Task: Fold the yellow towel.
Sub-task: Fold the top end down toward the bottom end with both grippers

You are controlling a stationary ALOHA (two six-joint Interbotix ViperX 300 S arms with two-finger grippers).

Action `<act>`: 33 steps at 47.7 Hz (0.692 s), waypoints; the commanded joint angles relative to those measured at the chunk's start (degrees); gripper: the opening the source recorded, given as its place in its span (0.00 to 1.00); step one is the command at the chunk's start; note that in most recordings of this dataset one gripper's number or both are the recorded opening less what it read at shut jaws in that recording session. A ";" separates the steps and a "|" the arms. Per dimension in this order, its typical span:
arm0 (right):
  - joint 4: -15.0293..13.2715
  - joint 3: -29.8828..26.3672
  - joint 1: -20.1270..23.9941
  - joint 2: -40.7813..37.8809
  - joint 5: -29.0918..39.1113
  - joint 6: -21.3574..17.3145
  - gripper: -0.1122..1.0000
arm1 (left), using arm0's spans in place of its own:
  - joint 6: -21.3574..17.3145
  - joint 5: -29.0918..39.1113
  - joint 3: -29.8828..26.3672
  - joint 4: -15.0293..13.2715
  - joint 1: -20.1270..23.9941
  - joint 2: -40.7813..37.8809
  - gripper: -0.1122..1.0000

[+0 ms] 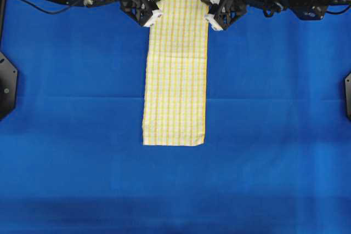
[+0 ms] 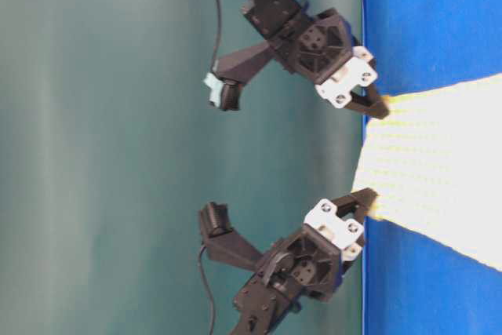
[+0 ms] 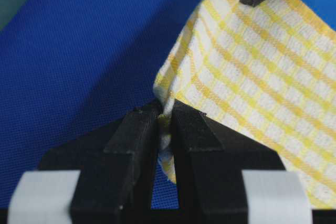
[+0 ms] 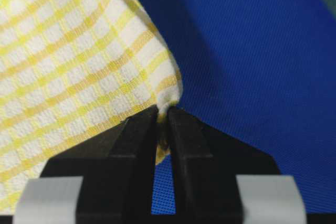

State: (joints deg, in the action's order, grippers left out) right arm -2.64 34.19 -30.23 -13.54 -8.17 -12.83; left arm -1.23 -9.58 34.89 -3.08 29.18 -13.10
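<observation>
- At the far edge of the blue cloth surface (image 1: 82,108), top of your overhead view, both grippers sit on the two far corners of the yellow towel (image 1: 176,69).
- Left gripper (image 1: 154,17): jaws clamped, w/ the towel's left far corner pinched between them. Your left wrist cam shows the fingertips (image 3: 137,129) nearly together and a bunched bit of hem squeezed in the slit.
- Right gripper (image 1: 213,21): same story, jaws clenched on the right far corner; right wrist cam shows the fabric tip wedged between the pads (image 4: 140,129).
- Towel lies as a long narrow strip down the middle of the blue surface, near end flat and square, well apart from both grippers. Far end looks slightly lifted at the pinched corners in the wrist views.
- Table-level view comes rotated: you see both grippers at the towel's end, against a teal backdrop (image 2: 102,154).
- Hard to make out: the towel's far corners under the gripper bodies in the overhead; how many layers the strip has. Arms are cut off by the top frame edge. Black mounts (image 1: 6,83) at left and right edges are only partly in frame.
</observation>
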 commanded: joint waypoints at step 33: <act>0.97 7.38 13.54 14.33 2.46 -0.53 0.15 | 8.79 -0.53 12.39 -0.44 -15.21 18.11 0.14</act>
State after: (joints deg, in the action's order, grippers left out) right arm -2.37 41.22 -18.37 -1.58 -5.80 -13.18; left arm 6.24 -9.58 46.58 -3.34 15.56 3.08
